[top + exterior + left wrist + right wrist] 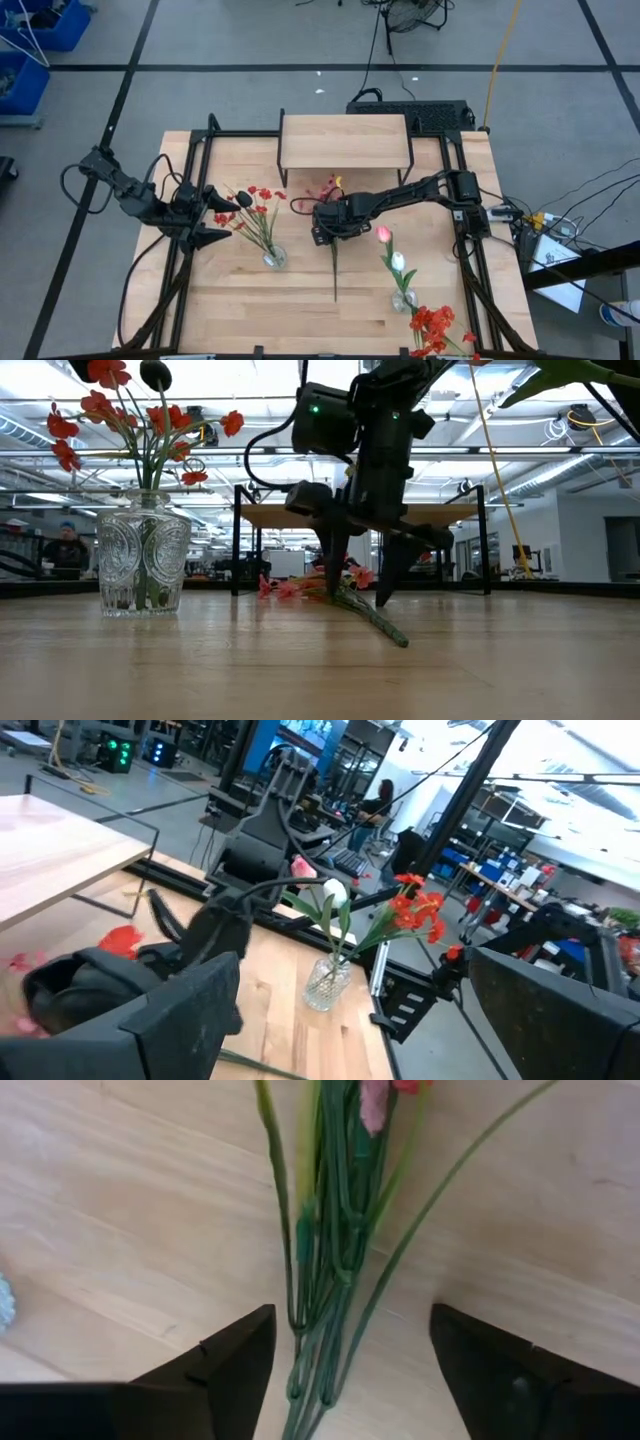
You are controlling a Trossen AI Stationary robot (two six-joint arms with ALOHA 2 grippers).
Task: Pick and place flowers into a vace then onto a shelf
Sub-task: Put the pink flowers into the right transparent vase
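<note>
A bundle of flowers lies flat on the tabletop: long green stems with pink and red blossoms at the far end. My right gripper points straight down over it, open. Its fingers stand on either side of the stems, tips near the wood, touching none of them. My left gripper hovers open at the table's left, beside a glass vase holding red flowers. The shelf stands at the far edge.
A second small glass vase with a pink and a white bud stands right of the bundle. Orange-red flowers lean from that vase toward the near right corner. Black frame rails run along both table sides. Bare wood lies between the vases.
</note>
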